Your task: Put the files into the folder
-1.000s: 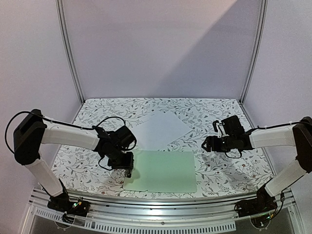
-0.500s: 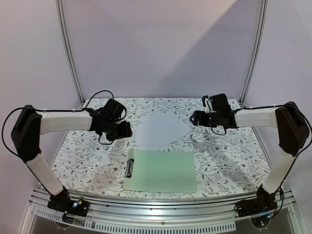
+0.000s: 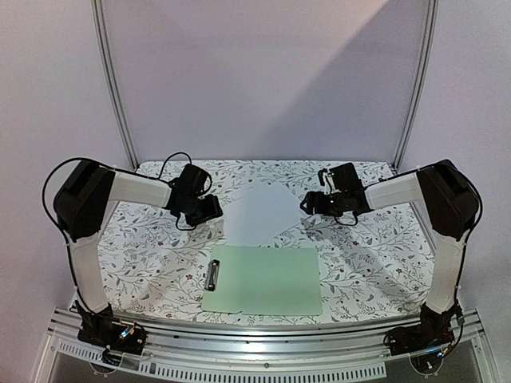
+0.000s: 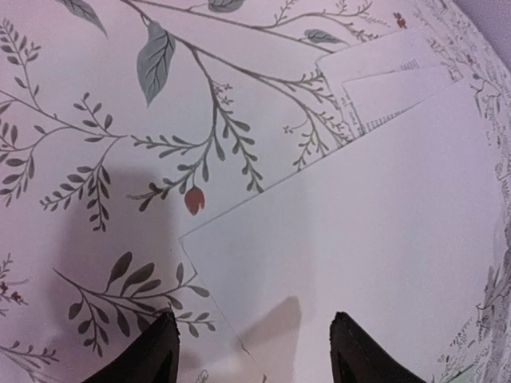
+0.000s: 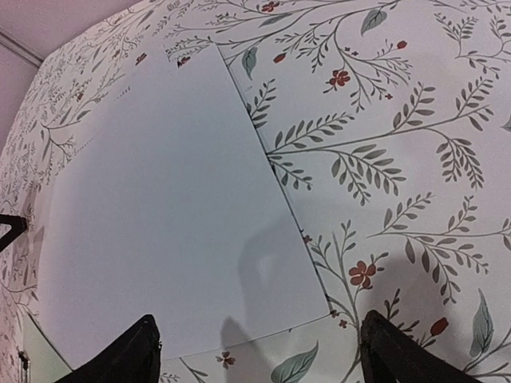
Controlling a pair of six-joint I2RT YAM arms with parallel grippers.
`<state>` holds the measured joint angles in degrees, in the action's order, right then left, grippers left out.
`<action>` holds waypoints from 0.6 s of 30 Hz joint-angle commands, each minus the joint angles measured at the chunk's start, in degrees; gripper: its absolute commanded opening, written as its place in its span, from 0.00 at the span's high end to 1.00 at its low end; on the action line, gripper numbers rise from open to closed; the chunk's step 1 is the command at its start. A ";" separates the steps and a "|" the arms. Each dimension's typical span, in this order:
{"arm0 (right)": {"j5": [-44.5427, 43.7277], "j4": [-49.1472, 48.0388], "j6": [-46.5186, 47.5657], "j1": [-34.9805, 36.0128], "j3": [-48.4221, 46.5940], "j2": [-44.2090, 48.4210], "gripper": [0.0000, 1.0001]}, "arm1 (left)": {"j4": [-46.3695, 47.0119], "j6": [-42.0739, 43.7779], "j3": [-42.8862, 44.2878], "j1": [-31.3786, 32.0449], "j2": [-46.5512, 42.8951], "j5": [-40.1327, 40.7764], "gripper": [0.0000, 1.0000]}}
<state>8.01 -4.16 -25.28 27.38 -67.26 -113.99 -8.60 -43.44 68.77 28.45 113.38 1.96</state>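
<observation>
The files (image 3: 259,211) are seen as a small stack of white sheets lying flat on the counter (image 3: 375,255), turned diagonally, just behind the folder (image 3: 267,279). The near corner of the stack reaches the far edge of the folder; whether it overlaps cannot be told. In the left wrist view the sheets are a little fanned, and printed text is shown on the lower ones. The clip (image 3: 213,274) is found at the left short edge of the folder.

The left end effector (image 4: 251,343) is held over the left corner of the stack and the right end effector (image 5: 263,351) over its right edge. Both are released, with the fingers wide apart and nothing between them.

The sheets are judged to be very light, thin and floppy, and slippery one on another. A pinch from above is hardly possible while they lie flat. It is advised that an edge or corner is taken on each side, so that all sheets are caught together and not bent or separated.
</observation>
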 commanded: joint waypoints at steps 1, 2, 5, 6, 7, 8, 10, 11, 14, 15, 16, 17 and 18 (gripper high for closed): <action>-2.64 0.98 -0.23 0.16 -1.78 -2.31 0.09 | 2.18 -1.14 1.17 -1.28 2.41 -3.08 0.35; -3.18 1.26 -0.37 -0.09 -2.08 -2.49 0.06 | 2.18 -1.24 1.00 -1.35 2.59 -3.25 0.35; -3.55 2.69 -1.57 -1.20 -4.16 -3.64 0.01 | 2.08 -1.58 0.67 -1.57 3.14 -3.54 0.35; -2.39 3.34 -2.13 -1.71 -5.33 -4.27 0.01 | 2.17 -1.70 0.66 -1.68 3.45 -4.07 0.35; -0.64 3.93 -3.52 -2.33 -6.46 -5.59 0.01 | 2.18 -1.78 0.78 -1.72 3.92 -4.60 0.35; 1.48 4.06 -4.62 -2.85 -7.50 -6.87 0.01 | 2.18 -1.89 0.90 -1.68 4.31 -5.12 0.35; 6.79 4.08 -7.46 -3.51 -8.69 -9.30 0.03 | 2.39 -2.02 1.09 -1.72 5.09 -5.94 0.36; 9.34 3.99 -9.17 -3.63 -8.75 -10.01 0.04 | 2.55 -2.09 1.10 -1.68 5.39 -6.29 0.37; 14.86 3.09 -12.72 -3.62 -8.48 -11.80 0.09 | 2.84 -2.29 0.88 -1.64 5.84 -6.63 0.38; 16.05 2.70 -13.51 -3.52 -8.04 -12.03 0.10 | 2.90 -2.30 0.84 -1.64 5.93 -6.67 0.38; 17.19 2.48 -14.41 -3.40 -7.59 -12.12 0.11 | 2.90 -2.21 0.84 -1.64 6.05 -6.78 0.38; 17.62 2.60 -15.03 -3.32 -7.20 -11.92 0.11 | 3.04 -2.25 0.79 -1.64 6.14 -6.91 0.39; 17.91 2.75 -15.70 -3.18 -6.87 -11.77 0.11 | 3.06 -2.26 0.75 -1.64 6.27 -7.00 0.39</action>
<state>18.96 -4.64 -35.35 23.27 -76.12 -123.00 -3.79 -45.25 69.93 27.35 116.81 -3.36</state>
